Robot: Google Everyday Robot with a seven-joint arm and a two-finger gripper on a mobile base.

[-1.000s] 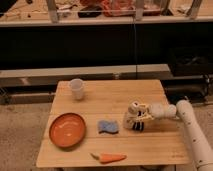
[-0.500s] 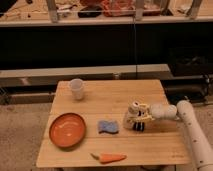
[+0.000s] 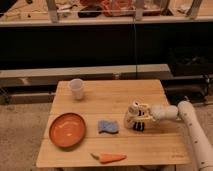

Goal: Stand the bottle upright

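Gripper [image 3: 138, 119] at counter [image 3: 150, 97] right side, jaws open around bottle [image 3: 133, 115] (long axis near vertical, cap up).

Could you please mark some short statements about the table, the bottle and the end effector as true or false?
1. The end effector is at the bottle, right of the table's middle. True.
2. The white cup lies tipped over. False: it stands upright near the back left.
3. The carrot lies near the front edge. True.
4. The blue sponge sits on the orange plate. False: it lies on the wood between plate and bottle.
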